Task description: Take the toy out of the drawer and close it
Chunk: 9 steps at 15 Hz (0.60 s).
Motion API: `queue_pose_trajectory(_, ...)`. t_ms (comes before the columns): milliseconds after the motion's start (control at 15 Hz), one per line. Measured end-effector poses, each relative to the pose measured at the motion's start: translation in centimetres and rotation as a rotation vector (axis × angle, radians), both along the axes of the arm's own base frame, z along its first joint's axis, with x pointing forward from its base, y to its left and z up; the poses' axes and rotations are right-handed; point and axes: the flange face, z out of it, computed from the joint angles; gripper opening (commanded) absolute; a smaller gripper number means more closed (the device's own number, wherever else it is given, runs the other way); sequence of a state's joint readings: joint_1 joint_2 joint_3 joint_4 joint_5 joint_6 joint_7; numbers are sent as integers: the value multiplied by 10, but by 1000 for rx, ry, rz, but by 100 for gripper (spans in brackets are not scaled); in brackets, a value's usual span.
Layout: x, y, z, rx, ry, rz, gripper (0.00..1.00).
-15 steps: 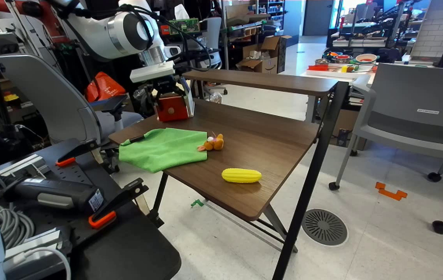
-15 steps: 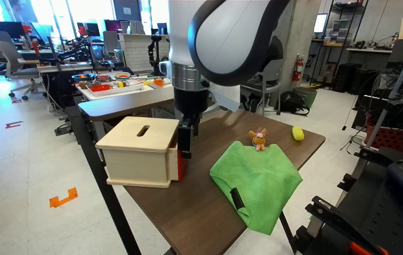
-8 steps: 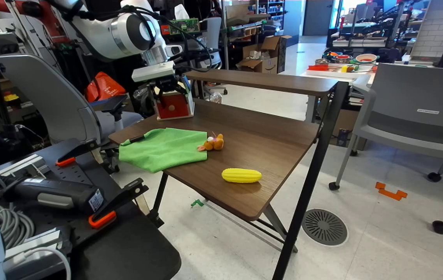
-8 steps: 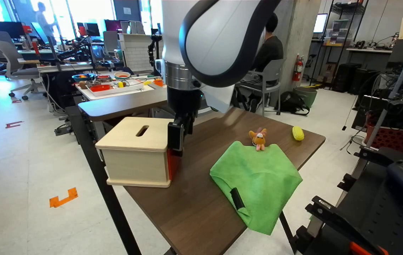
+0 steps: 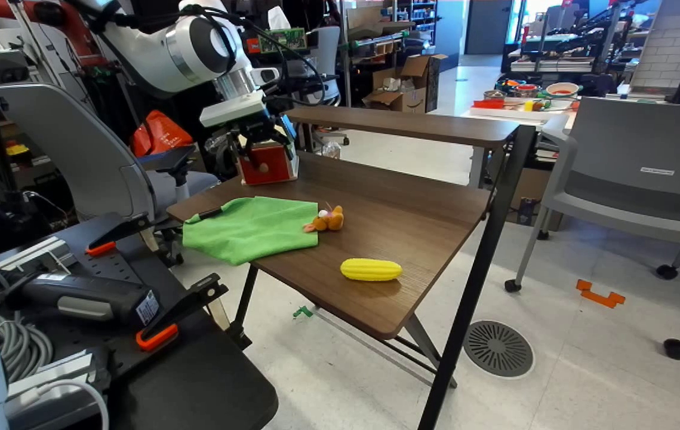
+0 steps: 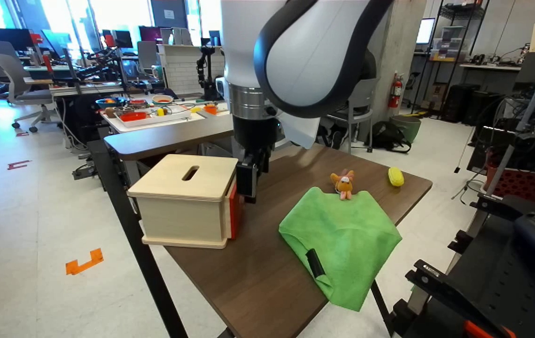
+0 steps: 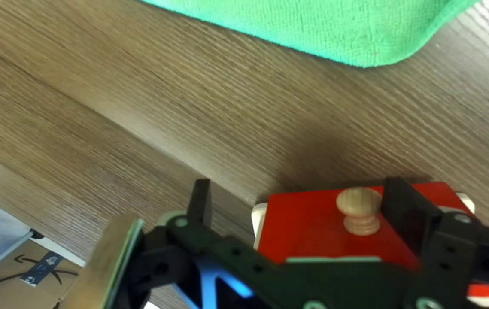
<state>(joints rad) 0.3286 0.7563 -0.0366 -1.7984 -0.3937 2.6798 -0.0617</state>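
The drawer unit is a light wooden box [image 6: 178, 218] with a red drawer front [image 7: 300, 227] and a round wooden knob [image 7: 359, 204]. The red front also shows in an exterior view [image 5: 271, 170]. The drawer stands slightly out of the box; its inside is hidden. My gripper [image 7: 298, 184] is open in front of the drawer front. The knob is between the fingers, close to the right finger in the wrist view; I cannot tell if they touch. The orange toy [image 5: 329, 220] lies on the table by the green cloth; it also shows in an exterior view [image 6: 344, 184].
The green cloth [image 5: 256, 230] hangs over the table's edge. A yellow corn-like oblong [image 5: 371, 269] lies near a table corner. A raised shelf [image 5: 399, 125] runs along one side of the brown table [image 5: 387, 206]. A black cart [image 5: 196, 370] stands beside the table.
The gripper moved toward the box and the drawer went in nearly flush half a second ago. Now the gripper is back out a little and the drawer stands slightly out again.
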Motion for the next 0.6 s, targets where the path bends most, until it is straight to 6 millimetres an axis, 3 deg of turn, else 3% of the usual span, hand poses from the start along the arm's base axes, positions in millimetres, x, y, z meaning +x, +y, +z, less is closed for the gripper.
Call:
queue_pose_trajectory(400,-23,-20,39,-99,14,-116,100)
queue_pose_trajectory(600,-27,-21,41,-100,18,-122,100)
